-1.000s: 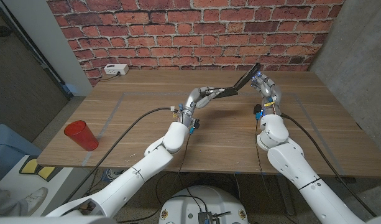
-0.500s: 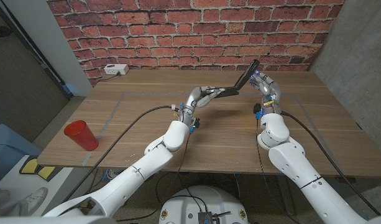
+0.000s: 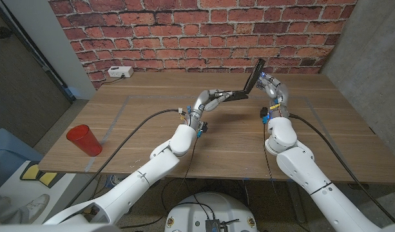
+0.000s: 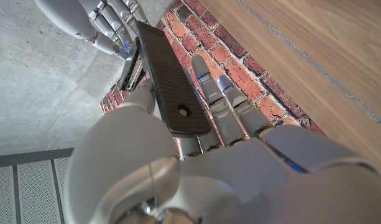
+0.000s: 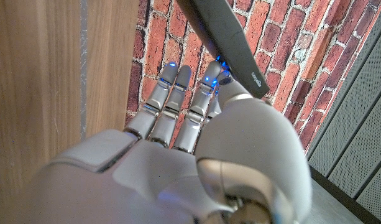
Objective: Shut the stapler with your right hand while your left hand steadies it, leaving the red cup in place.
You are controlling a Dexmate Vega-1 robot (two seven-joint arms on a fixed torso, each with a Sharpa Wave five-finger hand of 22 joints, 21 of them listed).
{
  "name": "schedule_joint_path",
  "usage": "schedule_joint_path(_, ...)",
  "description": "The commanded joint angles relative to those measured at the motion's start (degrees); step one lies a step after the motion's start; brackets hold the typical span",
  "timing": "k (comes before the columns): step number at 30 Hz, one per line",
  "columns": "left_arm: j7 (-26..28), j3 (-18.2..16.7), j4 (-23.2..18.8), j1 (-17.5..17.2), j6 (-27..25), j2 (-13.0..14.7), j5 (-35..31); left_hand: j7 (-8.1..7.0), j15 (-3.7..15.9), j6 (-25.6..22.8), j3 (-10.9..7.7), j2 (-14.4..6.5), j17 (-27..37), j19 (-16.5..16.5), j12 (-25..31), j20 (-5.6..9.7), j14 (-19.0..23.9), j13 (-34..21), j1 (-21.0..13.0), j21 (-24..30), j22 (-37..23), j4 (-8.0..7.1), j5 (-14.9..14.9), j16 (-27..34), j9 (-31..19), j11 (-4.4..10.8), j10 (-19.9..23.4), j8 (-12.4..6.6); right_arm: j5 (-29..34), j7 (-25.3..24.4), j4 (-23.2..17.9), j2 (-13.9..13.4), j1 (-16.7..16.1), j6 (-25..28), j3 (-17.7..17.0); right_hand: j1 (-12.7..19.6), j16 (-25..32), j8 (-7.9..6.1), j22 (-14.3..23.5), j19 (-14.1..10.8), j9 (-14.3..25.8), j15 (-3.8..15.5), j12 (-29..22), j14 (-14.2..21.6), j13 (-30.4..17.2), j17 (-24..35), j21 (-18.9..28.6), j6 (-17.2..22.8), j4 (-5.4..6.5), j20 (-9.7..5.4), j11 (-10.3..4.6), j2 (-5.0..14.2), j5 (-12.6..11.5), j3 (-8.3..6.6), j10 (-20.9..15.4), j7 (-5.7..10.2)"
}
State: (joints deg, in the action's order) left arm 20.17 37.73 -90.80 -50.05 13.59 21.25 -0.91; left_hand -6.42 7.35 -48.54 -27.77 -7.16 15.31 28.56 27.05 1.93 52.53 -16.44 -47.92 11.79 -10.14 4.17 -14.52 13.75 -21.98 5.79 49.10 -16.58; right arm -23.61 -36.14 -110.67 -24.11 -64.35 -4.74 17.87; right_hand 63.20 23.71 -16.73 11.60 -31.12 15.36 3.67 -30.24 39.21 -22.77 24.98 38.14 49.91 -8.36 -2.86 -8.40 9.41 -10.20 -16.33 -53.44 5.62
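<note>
The stapler's [image 3: 239, 95] raised arm [image 3: 255, 73] now stands steeper than a second ago, tipped up nearly upright near the far middle of the bench [image 3: 152, 122]. The right hand [image 3: 273, 90] has nudged in against it, fingers mostly closed. The left hand [image 3: 210, 101] keeps gripping the base. Closing looks barely begun. The red cup [image 3: 84, 140] sits untouched, well apart at the left edge.

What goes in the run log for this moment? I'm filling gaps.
stapler: open, top raised | left hand: holds base | right hand: at raised top | red cup: upright, apart
</note>
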Motion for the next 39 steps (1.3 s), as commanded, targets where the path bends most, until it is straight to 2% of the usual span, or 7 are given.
schedule_joint_path(1, -0.01, -0.13, -0.03, -0.42, 0.23, 0.2, 0.44, -0.21, 5.99, -0.56, -0.06, -2.09, 0.23, 0.04, 3.36, 0.35, 0.51, -21.63, -1.84, -0.08, -0.08, -0.41, -0.37, 0.11, -0.36, 6.28, 6.71, -0.25, 0.46, 0.44, 0.62, 0.93, -0.16, -1.09, 0.01, -4.63, -1.33, 1.14, 0.11, 0.33, 0.04, 8.4, 1.38, 0.79, 1.11, -0.85, 0.97, -1.79, 3.48, -2.61, 0.54, 1.25, -0.41, -0.03, 1.27, -0.49)
schedule_joint_path(11, -0.16, 0.02, 0.23, -0.27, 0.42, 0.11, 0.4, -0.1, 6.0, -0.66, -0.05, -2.1, 0.28, 0.06, 3.39, 0.35, 0.58, -22.06, -1.96, -0.09, -0.08, -0.42, -0.33, 0.09, -0.61, 6.28, 6.71, -0.3, 0.35, 0.21, 0.79, 1.35, -0.47, -1.23, -0.26, -5.45, -1.98, 1.28, -0.01, 0.49, -0.08, 8.84, 1.86, 0.88, 1.72, -1.18, 1.3, -1.63, 4.08, -2.68, 0.66, 1.26, -0.5, -0.61, 1.29, -0.52)
schedule_joint_path(15, -0.28, 0.04, 0.43, -0.18, 0.48, 0.0, 0.57, -0.11, 5.96, -0.66, -0.01, -2.06, 0.29, 0.08, 3.39, 0.38, 0.56, -22.22, -1.97, -0.09, -0.08, -0.43, -0.31, 0.06, -0.71, 6.28, 6.71, -0.3, -0.67, 2.13, 2.11, 1.57, -0.6, -3.81, -0.45, -14.26, -3.85, 2.48, -0.52, 0.15, -0.71, 7.21, 4.55, -0.04, 3.71, -2.27, 2.22, -2.93, 9.19, -1.33, 2.94, -0.92, 0.06, 1.84, 3.38, -1.78)
schedule_joint_path(24, -0.22, 0.08, 0.71, -0.07, 0.44, -0.12, 0.56, -0.04, 5.95, -0.72, -0.01, -2.12, 0.31, 0.1, 3.42, 0.33, 0.63, -22.51, -1.97, -0.1, -0.08, -0.54, -0.28, 0.03, -0.87, 6.29, 6.74, -0.33, -0.96, 4.35, 3.64, 1.42, -0.21, -6.06, -0.19, -24.73, -5.7, 3.74, -1.11, 0.43, -2.01, 3.98, 7.42, -1.75, 6.11, -3.72, 1.74, -4.01, 13.05, 2.3, 6.0, -5.02, 0.4, 7.04, 4.7, -4.4)
schedule_joint_path(28, -0.28, 0.13, 0.82, 0.01, 0.38, -0.13, 0.56, 0.16, 6.0, -0.76, -0.01, -2.1, 0.33, 0.09, 3.44, 0.34, 0.66, -22.63, -2.03, -0.11, -0.08, -0.5, -0.26, 0.04, -0.93, 6.28, 6.77, -0.34, 0.5, 3.63, 3.38, 1.22, 0.04, -5.56, 0.14, -26.22, -6.21, 4.1, -1.2, 0.78, -2.36, 3.38, 8.16, -2.28, 6.66, -4.21, 1.33, -4.53, 13.01, 3.0, 6.3, -7.15, 0.29, 8.43, 5.17, -4.67)
schedule_joint_path(32, -0.33, 0.22, 0.96, 0.1, 0.34, -0.22, 0.59, 0.08, 5.95, -0.8, 0.01, -2.09, 0.34, 0.08, 3.45, 0.34, 0.67, -22.75, -2.02, -0.11, -0.08, -0.53, -0.25, 0.02, -0.96, 6.28, 6.78, -0.33, 2.31, 2.85, 2.73, 0.71, 0.2, -4.66, 0.41, -24.26, -6.63, 5.02, -1.25, 1.14, -2.73, 3.32, 9.74, -3.38, 7.35, -4.58, 0.8, -6.82, 10.8, 3.27, 6.02, -8.61, -0.15, 8.52, 7.25, -4.78)
schedule_joint_path(39, -0.35, 0.38, 1.28, 0.25, 0.33, -0.37, 0.58, 0.03, 5.96, -0.91, 0.0, -2.08, 0.34, 0.09, 3.47, 0.38, 0.69, -22.93, -2.05, -0.12, -0.08, -0.55, -0.23, -0.01, -1.0, 6.28, 6.82, -0.34, 6.08, 1.59, 0.39, -1.15, 0.51, -0.86, 0.92, -21.0, -7.79, 6.48, -1.32, 2.67, -3.33, 1.66, 13.34, -7.36, 8.72, -5.1, -0.85, -14.38, 7.0, 4.51, 7.58, -10.82, -0.43, 8.87, 11.47, -3.86)
